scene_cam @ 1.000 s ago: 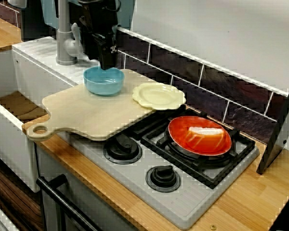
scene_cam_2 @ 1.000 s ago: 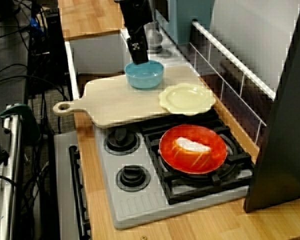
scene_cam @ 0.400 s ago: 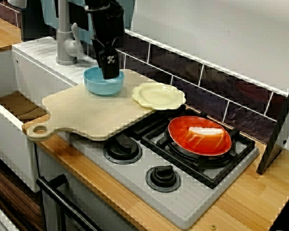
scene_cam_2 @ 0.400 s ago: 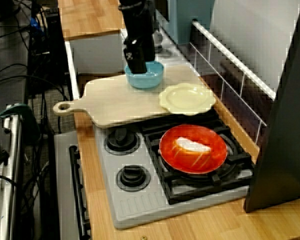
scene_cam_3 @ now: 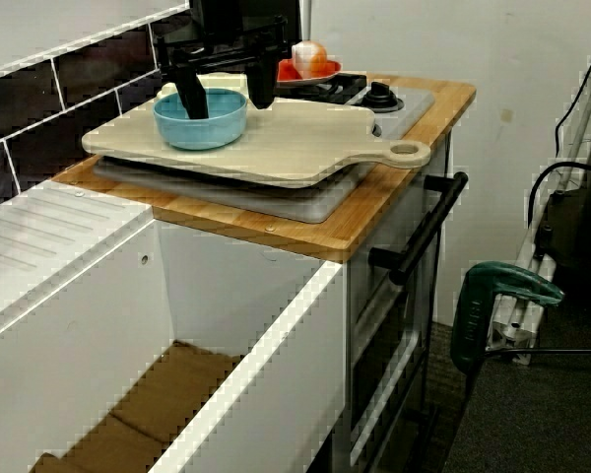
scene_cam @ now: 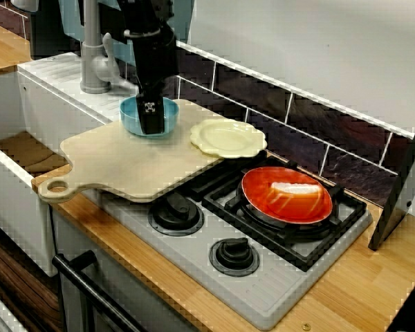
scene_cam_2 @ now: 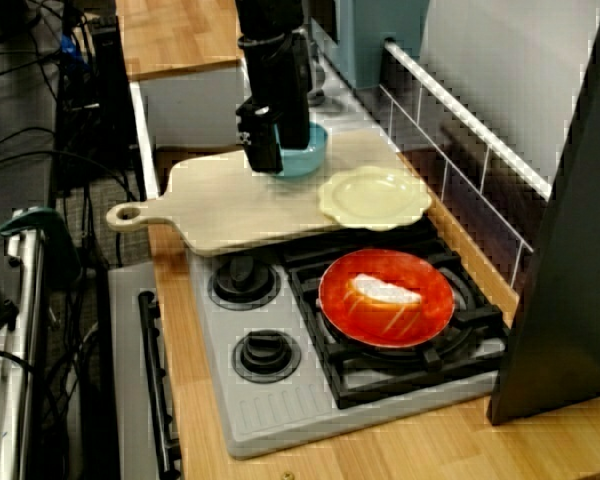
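My black gripper (scene_cam_3: 227, 96) is open and lowered onto a blue bowl (scene_cam_3: 202, 123). In the view from the sink side one finger (scene_cam_3: 192, 99) reaches inside the bowl while the other stands outside its rim, so the jaws straddle the wall. The bowl (scene_cam: 129, 116) sits at the back of a pale wooden cutting board (scene_cam: 124, 162). In the front view the gripper (scene_cam: 150, 119) covers the bowl's middle. In the view from the stove's end the gripper (scene_cam_2: 265, 155) hides the left side of the bowl (scene_cam_2: 308, 158). A pale yellow scalloped plate (scene_cam: 228, 137) lies on the board's right corner.
An orange plate (scene_cam: 287, 194) with a white item rests on the back-right burner. Two black burner knobs (scene_cam: 176, 211) sit at the stove's front. A grey faucet (scene_cam: 90, 48) rises behind the bowl, beside a deep white sink (scene_cam_3: 128, 394). A dark panel (scene_cam: 401, 187) leans at the right.
The gripper has come down from above the bowl's far side and shifted toward the bowl's near rim, with one finger now inside it. The bowl and plates have not moved.
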`<state>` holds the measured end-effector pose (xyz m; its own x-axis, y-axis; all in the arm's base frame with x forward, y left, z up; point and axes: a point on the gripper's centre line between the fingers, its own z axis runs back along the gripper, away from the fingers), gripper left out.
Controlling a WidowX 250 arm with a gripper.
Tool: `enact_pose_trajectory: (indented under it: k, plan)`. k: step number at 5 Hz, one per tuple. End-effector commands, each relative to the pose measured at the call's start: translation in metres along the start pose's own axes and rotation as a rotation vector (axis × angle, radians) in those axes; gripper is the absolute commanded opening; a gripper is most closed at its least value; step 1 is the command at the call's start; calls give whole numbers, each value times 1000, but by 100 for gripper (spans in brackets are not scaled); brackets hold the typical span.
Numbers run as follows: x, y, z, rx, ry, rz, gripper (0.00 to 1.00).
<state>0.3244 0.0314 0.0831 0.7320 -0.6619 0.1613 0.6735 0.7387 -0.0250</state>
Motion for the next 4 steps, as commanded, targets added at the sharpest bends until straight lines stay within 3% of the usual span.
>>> enact_pose_trajectory:
  k: [1, 3, 4]
  plan:
    - [-6, -13, 2, 20, 1, 0, 100]
    - [-1, -37, -8, 20, 36, -8, 100]
    - [4, -48, -7, 23, 33, -8, 100]
